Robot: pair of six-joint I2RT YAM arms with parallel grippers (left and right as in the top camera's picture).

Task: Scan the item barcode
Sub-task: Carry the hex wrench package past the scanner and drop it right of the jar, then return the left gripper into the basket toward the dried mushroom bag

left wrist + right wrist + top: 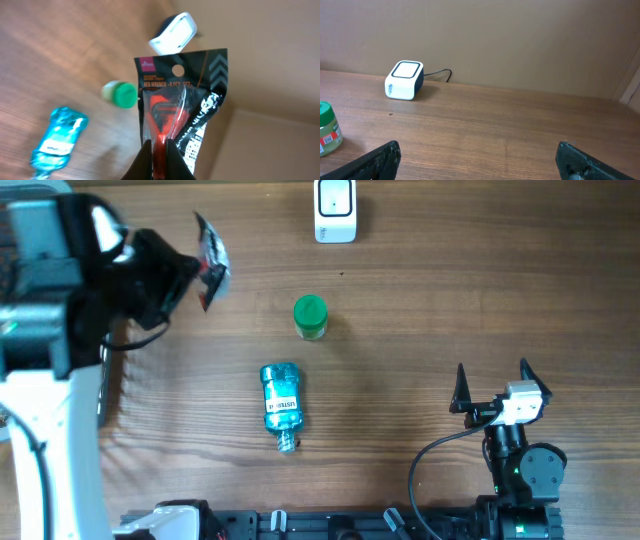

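Left gripper (159, 152) clenched on hex wrench packet (181, 85), held aloft, right gripper (492, 388) spread wide, empty, scanner (335, 208) well apart

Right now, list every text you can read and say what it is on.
"HEX WRENCH": header of the package held by the left gripper.
"LISTERINE": label of the blue bottle, sideways, only partly clear.
Other print on the package, the label of the green-lidded jar, the side mark on the scanner: too small or blurred to read.

White scanner (404, 79), green-capped jar (329, 131), wooden table (495, 127)
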